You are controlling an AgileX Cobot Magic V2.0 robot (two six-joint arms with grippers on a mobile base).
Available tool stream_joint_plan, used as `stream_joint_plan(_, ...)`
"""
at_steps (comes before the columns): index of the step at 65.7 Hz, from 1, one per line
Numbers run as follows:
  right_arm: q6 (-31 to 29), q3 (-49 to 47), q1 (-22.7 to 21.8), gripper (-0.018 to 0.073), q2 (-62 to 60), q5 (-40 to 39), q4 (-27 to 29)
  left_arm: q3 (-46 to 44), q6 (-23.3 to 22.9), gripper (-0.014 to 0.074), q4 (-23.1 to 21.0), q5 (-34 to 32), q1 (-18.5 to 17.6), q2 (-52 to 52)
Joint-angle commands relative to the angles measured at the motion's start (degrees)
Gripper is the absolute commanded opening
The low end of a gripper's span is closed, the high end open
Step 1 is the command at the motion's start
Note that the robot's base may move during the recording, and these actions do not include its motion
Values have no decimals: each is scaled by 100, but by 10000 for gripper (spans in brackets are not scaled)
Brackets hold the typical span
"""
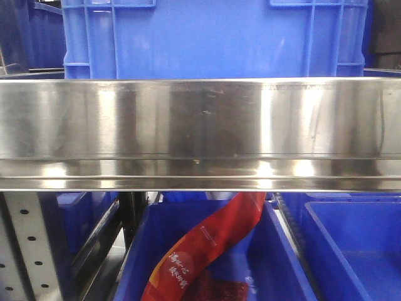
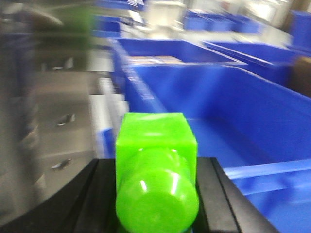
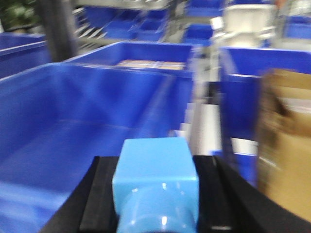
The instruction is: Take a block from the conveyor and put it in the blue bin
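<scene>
Neither gripper holds a block: the left gripper's green fingers are beside a blue bin (image 2: 252, 109), the right gripper's light-blue fingers are near a second blue bin (image 3: 73, 111), with the conveyor out of view.

front view: pale printed characters, seemingly Chinese, running lengthwise along red packet (image 1: 213, 238) – too small and tilted to read | steel rail: no marking legible | left wrist view: blurred, nothing legible | right wrist view: blurred, nothing legible
</scene>
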Motion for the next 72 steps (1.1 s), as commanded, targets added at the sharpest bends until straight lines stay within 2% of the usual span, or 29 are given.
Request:
stream_joint_plan(1,-56,-402,302,-162,537,-249,34,-362,88,-111,45,-87,-481,457)
stream_joint_plan(8,-56,-859,637,-162,1079,-314,34,-754,88,-111,199,-263,-980,1011)
stream_joint_plan(17,-56,-1308,998,-162,1739,-340,34,-1266,88,-111,199,-821,-1482,1821)
stream_joint_plan(26,-56,-1411,1261,-162,2311,-736,34,-1638,88,-111,199,-1532,-1696,2618)
stream_joint_plan(32,-56,-1411,1373,-162,2620,-1046,34,-1835,88,-106,199,-1629,-1725,3017)
stream_joint_plan(36,-56,-1411,1421,-148,2793,-1176,34,-1897,88,-60,199,-1642,-1725,3221)
stream_joint_plan(42,-56,-1411,1420,-38,2977,-1260,34,-1922,88,81,177,-1734,-1725,3401)
stream_joint_plan(49,-56,-1411,1420,210,3084,-1287,58,-1922,88,267,165,-1650,-1725,3509)
stream_joint_plan(54,-56,-1411,1420,380,3093,-1324,58,-1922,88,335,126,-1651,-1725,3534)
stream_joint_plan(58,-56,-1411,1420,454,3093,-1386,58,-1922,88,347,114,-1715,-1725,3534)
stream_joint_plan(64,-56,-1411,1420,474,3044,-1485,58,-1922,88,333,114,-1832,-1725,3507)
stream_joint_plan(72,-56,-1411,1420,442,2853,-1490,58,-1922,88,286,114,-1854,-1725,3412)
